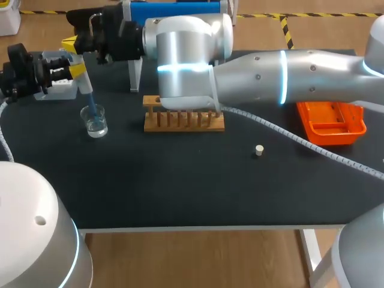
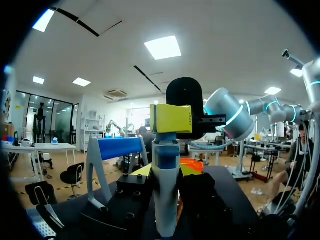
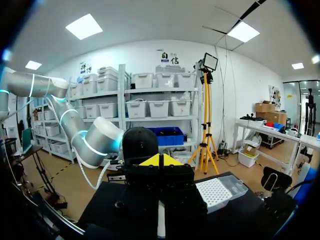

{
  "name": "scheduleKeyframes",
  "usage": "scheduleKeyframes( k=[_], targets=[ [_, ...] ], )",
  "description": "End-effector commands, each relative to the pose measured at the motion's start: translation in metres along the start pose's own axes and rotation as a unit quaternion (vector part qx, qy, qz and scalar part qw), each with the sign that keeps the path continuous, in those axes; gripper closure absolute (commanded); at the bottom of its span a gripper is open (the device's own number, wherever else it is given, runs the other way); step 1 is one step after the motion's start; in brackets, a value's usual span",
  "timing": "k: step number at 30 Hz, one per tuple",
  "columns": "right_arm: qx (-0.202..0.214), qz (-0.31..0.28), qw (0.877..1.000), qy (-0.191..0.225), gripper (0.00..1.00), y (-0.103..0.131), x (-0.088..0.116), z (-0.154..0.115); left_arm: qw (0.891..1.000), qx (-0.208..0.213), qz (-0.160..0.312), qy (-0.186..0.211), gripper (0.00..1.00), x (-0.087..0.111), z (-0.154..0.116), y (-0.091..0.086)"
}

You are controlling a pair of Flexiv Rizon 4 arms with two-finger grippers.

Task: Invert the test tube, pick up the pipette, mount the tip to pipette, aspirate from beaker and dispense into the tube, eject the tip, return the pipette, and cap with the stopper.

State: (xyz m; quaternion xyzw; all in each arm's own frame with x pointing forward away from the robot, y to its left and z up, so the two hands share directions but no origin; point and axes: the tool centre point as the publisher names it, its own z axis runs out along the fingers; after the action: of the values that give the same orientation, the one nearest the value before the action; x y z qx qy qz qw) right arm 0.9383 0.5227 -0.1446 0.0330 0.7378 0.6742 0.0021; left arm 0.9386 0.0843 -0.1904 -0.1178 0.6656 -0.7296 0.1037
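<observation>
- The pipette [image 1: 83,81] stands close to upright near the counter's [image 1: 180,186] far-left corner, leaning a little, its long axis running top to bottom.
- Its blue tip [image 1: 90,103] points down into the beaker [image 1: 95,120], and the end dips into the clear liquid there.
- The left hand [image 1: 77,72] comes in from the counter's left edge, and its fingers are closed on the pipette's body from both sides.
- The right arm reaches across from the right edge. The right hand [image 1: 71,43] has its yellow fingertips pressed together with nothing between them, resting right on the pipette's upper end.
- The beaker stands upright on the black counter, just left of a wooden rack [image 1: 183,117].
- A small pale stopper [image 1: 259,150] lies alone near the counter's middle, well apart from the rack.
- An orange tray [image 1: 331,123] sits toward the right edge.
- A blue-topped stand [image 1: 174,12] is at the far edge, behind the right arm.
- A white tip box [image 3: 215,192] lies on the counter beside the right hand.
</observation>
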Motion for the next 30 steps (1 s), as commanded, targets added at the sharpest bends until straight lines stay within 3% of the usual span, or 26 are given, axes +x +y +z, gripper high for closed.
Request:
scheduleKeyframes(
  k=[1, 21, 30],
  targets=[
    [0.0, 0.0, 1.0, -0.003, 1.0, -0.008, 0.002, 0.001, 1.0, 0.002, 0.0, 0.003, 1.0, -0.003, -0.002, -0.004],
    [-0.001, 0.005, 1.0, -0.008, 1.0, -0.011, 0.002, -0.002, 1.0, 0.002, 0.0, 0.003, 1.0, -0.003, -0.002, -0.004],
    [-0.009, -0.001, 1.0, -0.009, 1.0, 0.0, 0.003, -0.005, 1.0, 0.002, 0.0, 0.003, 1.0, -0.003, -0.002, -0.004]
  ],
)
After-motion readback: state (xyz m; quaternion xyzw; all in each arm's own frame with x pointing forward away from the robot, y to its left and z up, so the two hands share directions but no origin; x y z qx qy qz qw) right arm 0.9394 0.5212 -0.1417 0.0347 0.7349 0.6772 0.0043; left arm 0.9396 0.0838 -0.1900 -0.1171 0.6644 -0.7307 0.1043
